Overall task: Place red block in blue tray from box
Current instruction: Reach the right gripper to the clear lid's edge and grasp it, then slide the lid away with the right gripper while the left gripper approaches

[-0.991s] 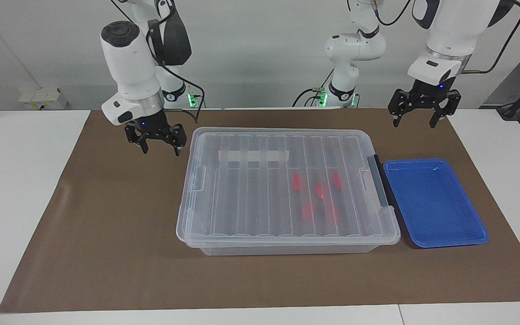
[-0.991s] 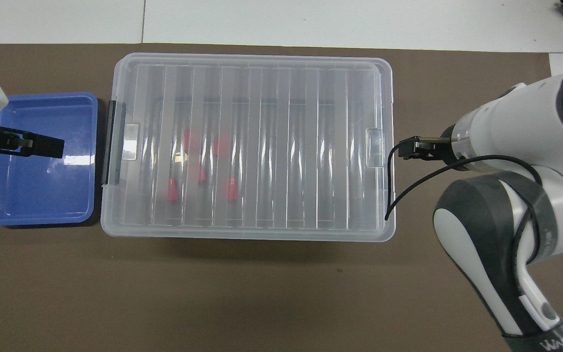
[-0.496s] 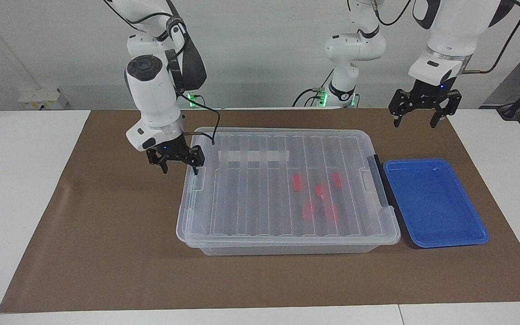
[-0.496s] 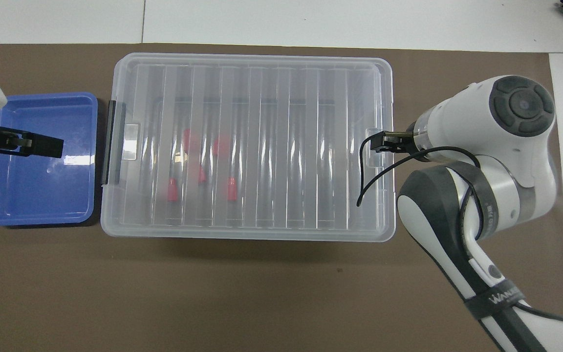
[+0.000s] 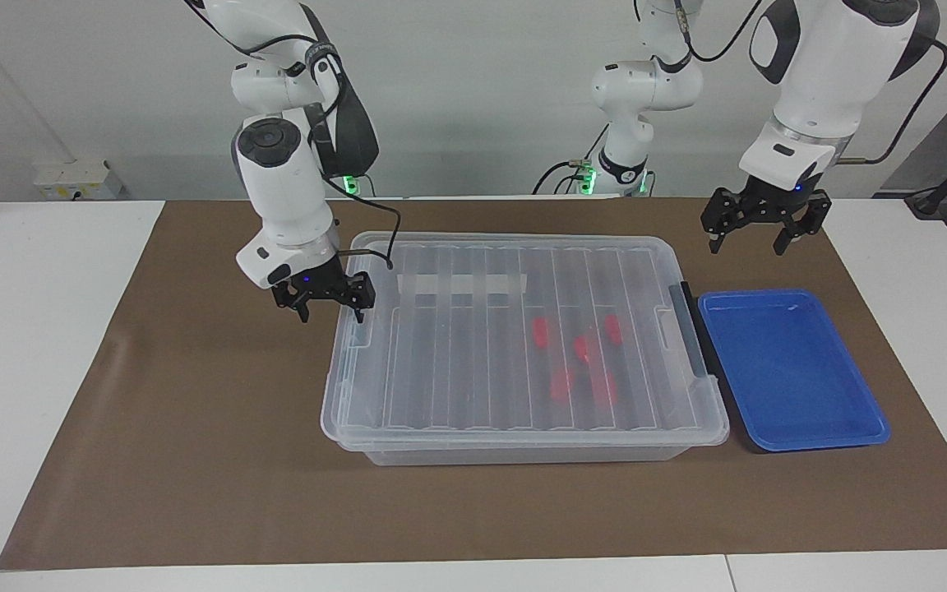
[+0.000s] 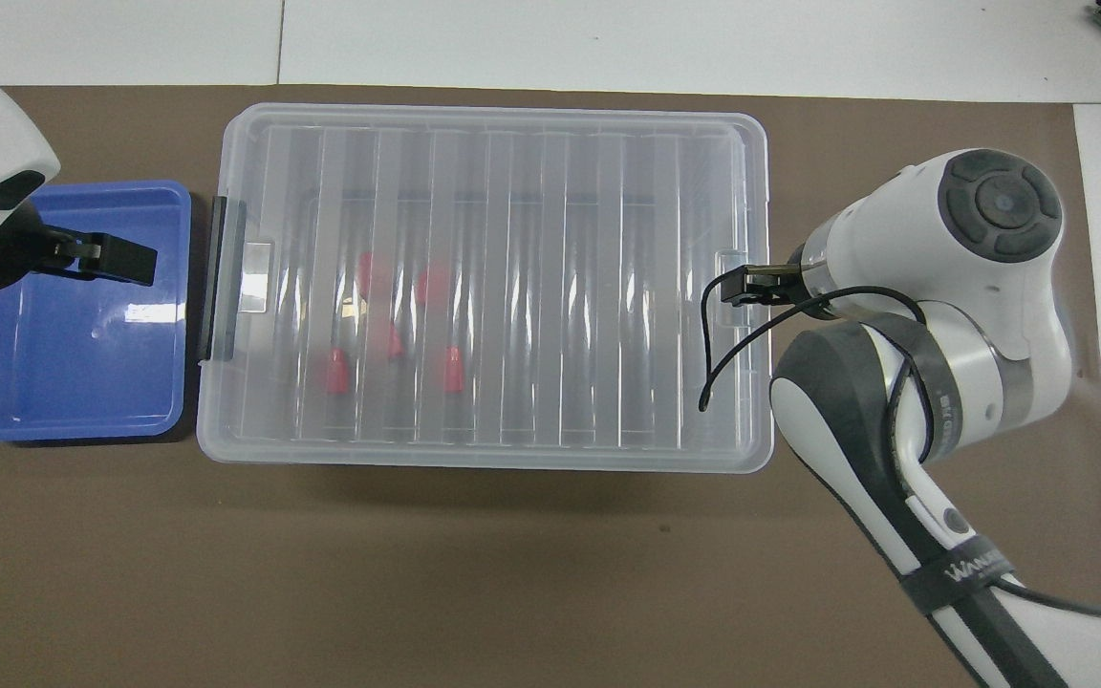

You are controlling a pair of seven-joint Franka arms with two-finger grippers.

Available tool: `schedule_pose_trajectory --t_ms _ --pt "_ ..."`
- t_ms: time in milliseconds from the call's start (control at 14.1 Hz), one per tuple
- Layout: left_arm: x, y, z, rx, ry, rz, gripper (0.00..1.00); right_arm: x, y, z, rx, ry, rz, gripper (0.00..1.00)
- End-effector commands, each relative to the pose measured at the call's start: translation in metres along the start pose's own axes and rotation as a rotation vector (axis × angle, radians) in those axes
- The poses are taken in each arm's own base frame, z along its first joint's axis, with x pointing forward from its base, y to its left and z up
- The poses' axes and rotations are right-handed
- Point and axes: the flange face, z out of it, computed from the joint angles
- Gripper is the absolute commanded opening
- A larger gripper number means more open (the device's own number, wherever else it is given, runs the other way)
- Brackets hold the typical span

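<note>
worktop (image 5: 219, 460) brown mat | box (image 5: 523, 411) lid on, mid-mat | blue tray (image 5: 794, 427) just beside it, left arm's end | right gripper (image 5: 329, 313) wide open at box's end latch | left gripper (image 5: 749, 240) open, above mat near tray | red blocks (image 5: 580, 349) inside box

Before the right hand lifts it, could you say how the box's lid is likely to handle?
The lid looks thin, clear and ribbed, so it is probably light and may flex if lifted at one end. Its glossy plastic could be slippery. It spans the whole box, so it may tilt.

2 high views – facing and overhead – share the box (image 5: 523, 345) (image 6: 484, 287).
</note>
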Motion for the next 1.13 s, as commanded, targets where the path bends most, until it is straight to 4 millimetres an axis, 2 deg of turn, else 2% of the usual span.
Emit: schedule_pose_trajectory --t_ms 0,142,283,496,637,779,991,1062 --pt "0.003 0.000 -0.003 -0.009 -0.045 -0.016 1.00 -0.001 0.011 0.001 -0.021 -0.019 -0.065 0.97" --pt "0.000 0.002 -0.001 -0.007 -0.071 -0.022 1.00 0.002 0.024 0.000 -0.027 -0.024 -0.108 0.97" --pt "-0.008 -0.013 0.002 -0.006 -0.131 -0.109 1.00 0.004 0.034 0.001 -0.031 -0.031 -0.159 0.97" --pt "-0.001 -0.004 0.000 -0.049 -0.081 -0.226 1.00 0.009 0.056 0.001 -0.036 -0.034 -0.257 0.97" --pt "0.004 0.017 -0.004 -0.083 -0.019 -0.238 1.00 0.012 0.069 0.000 -0.039 -0.035 -0.304 0.97" --pt "0.004 0.057 0.010 -0.092 -0.001 -0.279 1.00 0.014 0.084 0.001 -0.043 -0.037 -0.340 0.97" --pt "0.013 0.106 0.019 -0.111 0.033 -0.346 1.00 0.018 0.112 0.000 -0.051 -0.041 -0.416 0.98" --pt "0.019 0.116 0.036 -0.108 0.025 -0.354 1.00 0.019 0.122 0.000 -0.052 -0.043 -0.447 0.98"
